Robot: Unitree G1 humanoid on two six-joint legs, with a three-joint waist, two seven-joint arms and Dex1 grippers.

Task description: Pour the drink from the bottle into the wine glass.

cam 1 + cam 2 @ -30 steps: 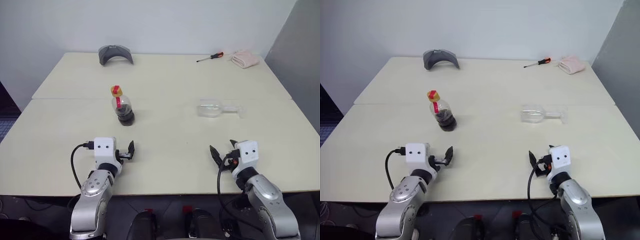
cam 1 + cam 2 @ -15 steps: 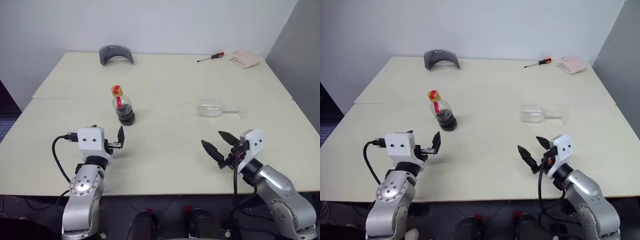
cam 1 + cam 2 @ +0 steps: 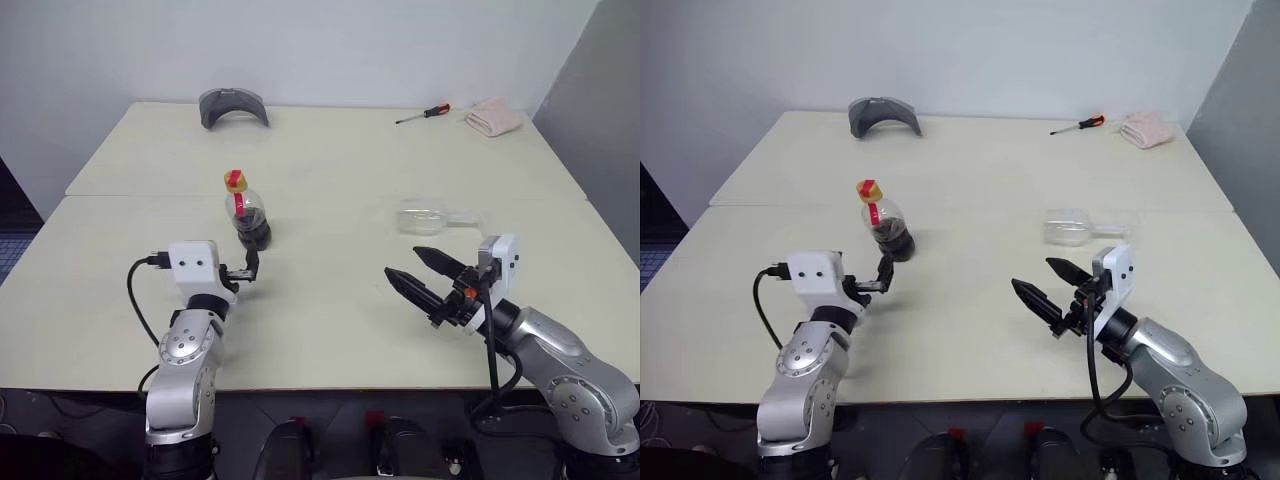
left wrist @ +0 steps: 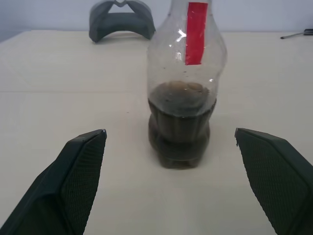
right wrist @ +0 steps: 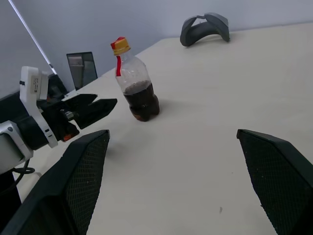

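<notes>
left end effector [image 3: 250, 268]: risen, nearer bottle [image 3: 246, 210] | right end effector [image 3: 425, 276]: risen, rolled, swung leftward

Bare table [image 3: 330, 250] lies between the upright bottle [image 3: 246, 210] on the left and the glass [image 3: 432, 219] lying on its side on the right. Nothing stands near either. A grey holder [image 3: 232, 106], a screwdriver [image 3: 423, 114] and a cloth [image 3: 492, 117] sit along the far edge, the last two close together.
</notes>
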